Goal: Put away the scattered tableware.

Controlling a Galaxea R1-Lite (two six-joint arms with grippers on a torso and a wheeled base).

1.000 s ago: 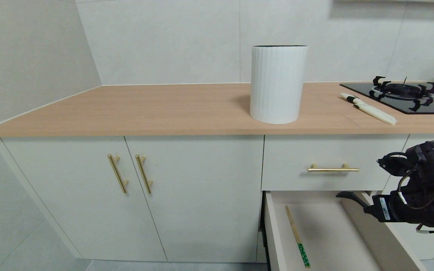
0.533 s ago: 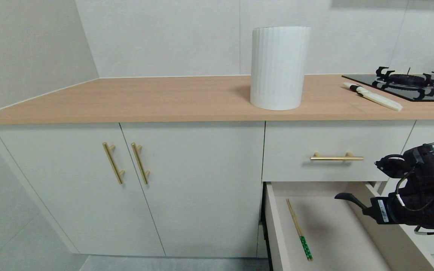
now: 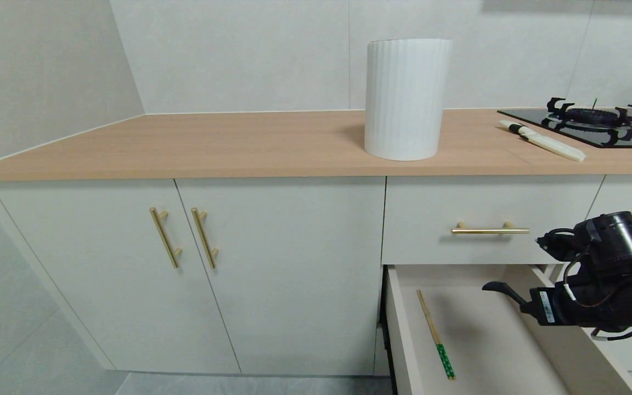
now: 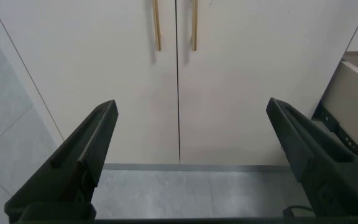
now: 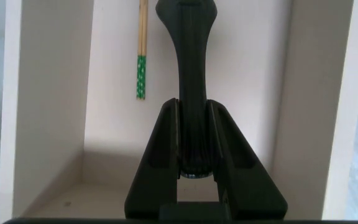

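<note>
Open drawer (image 3: 396,329), lower right of head view: chopsticks (image 3: 435,343) lie near left wall, floor beside them free. Right gripper (image 3: 527,306) clamping black utensil (image 3: 500,288) hangs over right half. Countertop (image 3: 212,145): white canister (image 3: 404,99) centre, white rolled bundle far right; left stretch free.

Kitchen: gas hob (image 3: 590,117), wooden countertop (image 3: 239,144)

A tall white ribbed canister (image 3: 404,99) stands on the wooden worktop (image 3: 212,145), with a black gas hob (image 3: 590,118) off to its right. Below, two cupboard doors (image 3: 294,274) carry brass handles (image 3: 164,237).
</note>
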